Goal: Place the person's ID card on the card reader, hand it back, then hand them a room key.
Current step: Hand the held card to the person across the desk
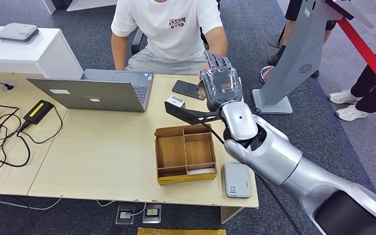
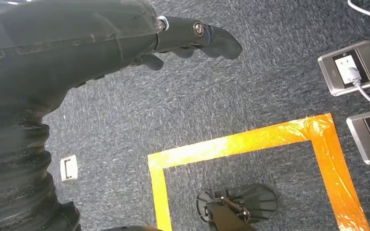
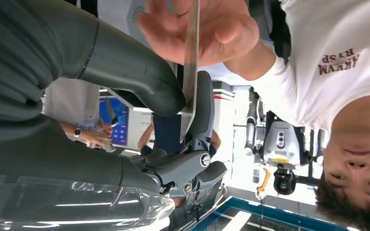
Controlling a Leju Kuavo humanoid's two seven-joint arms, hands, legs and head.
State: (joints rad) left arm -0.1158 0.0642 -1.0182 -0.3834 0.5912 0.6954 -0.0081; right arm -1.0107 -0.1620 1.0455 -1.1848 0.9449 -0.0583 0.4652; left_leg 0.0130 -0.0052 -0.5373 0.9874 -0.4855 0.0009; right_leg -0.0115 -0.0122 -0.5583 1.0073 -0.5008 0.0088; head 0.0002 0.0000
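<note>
from the right wrist view i see my right hand (image 3: 173,110) pinching the card (image 3: 191,67) edge-on between thumb and a finger, while the person's hand (image 3: 197,29) grips its far end, so its long axis runs straight from my hand to theirs. whether it's the id or the room key i can't tell. my left hand (image 2: 188,41) hangs empty over the floor, fingers loosely curled, well away, so i judge the handover is the right's job.

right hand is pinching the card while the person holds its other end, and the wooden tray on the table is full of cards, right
Not quite: in the head view the wooden tray looks nearly empty, its compartments bare. The rest holds: in the right wrist view the right hand pinches the card while the person's hand holds its other end.
</note>
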